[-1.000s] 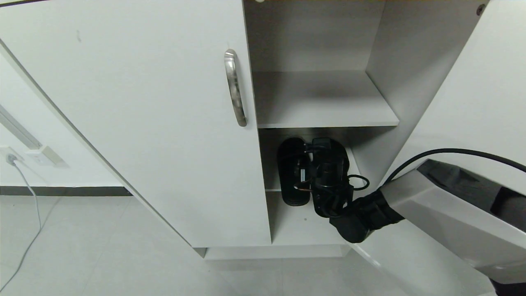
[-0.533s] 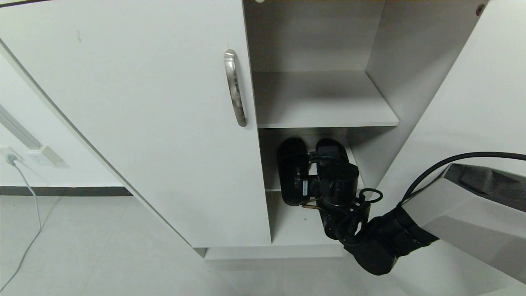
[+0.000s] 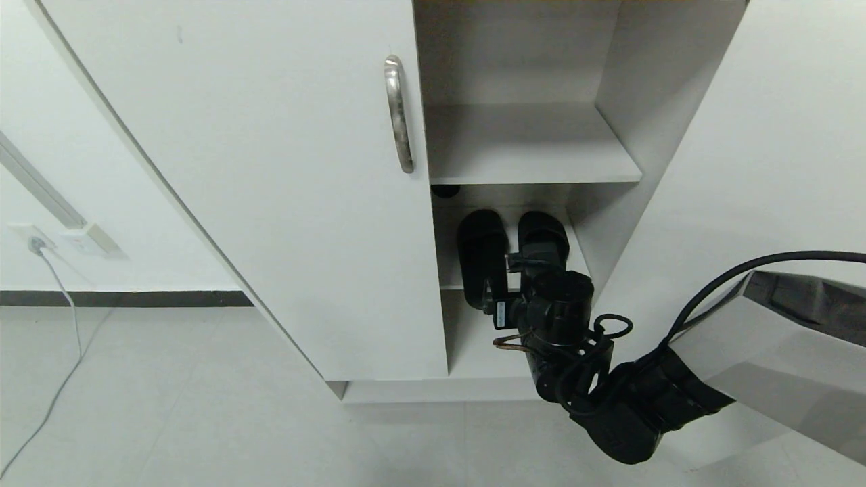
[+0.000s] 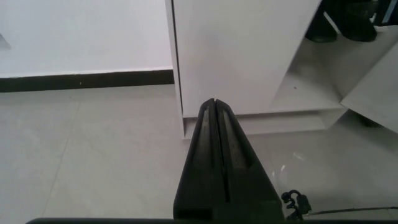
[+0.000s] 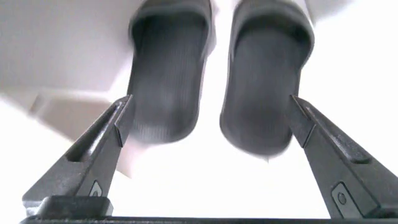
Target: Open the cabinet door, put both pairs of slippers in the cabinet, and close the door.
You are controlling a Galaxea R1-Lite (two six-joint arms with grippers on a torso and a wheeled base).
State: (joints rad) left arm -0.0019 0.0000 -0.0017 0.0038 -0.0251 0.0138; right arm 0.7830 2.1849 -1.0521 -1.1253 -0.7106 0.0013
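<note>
One pair in, by the look of it. How do you get that arm out clean? (asker)

Head view first. The slippers (image 3: 482,251) lie side by side on the lower shelf (image 3: 448,267) of the cabinet (image 3: 649,81), toes inward and heels at the shelf's front edge. My right end effector (image 3: 509,279) sits just in front of those heels. The right door (image 3: 758,169) is swung open beside my arm, and the left door (image 3: 257,169) is closed.

Left wrist view: my left end effector (image 4: 214,111) is pinched together on nothing. It hangs over the floor (image 4: 81,162) in front of the cabinet, well out of the way.

Right wrist view: fingers (image 5: 93,149) spread wide and gripping nothing, with both heels just ahead between them. Can't tell if a tip touches a heel. (me)

So what's the trick? (asker)

Honestly, I'd leave the fingers wide and pull straight back along the slippers' length with no sideways drift. Otherwise a tip could hook a heel and drag it off the edge. I'd also mind the arm against that open door. (me)
</note>
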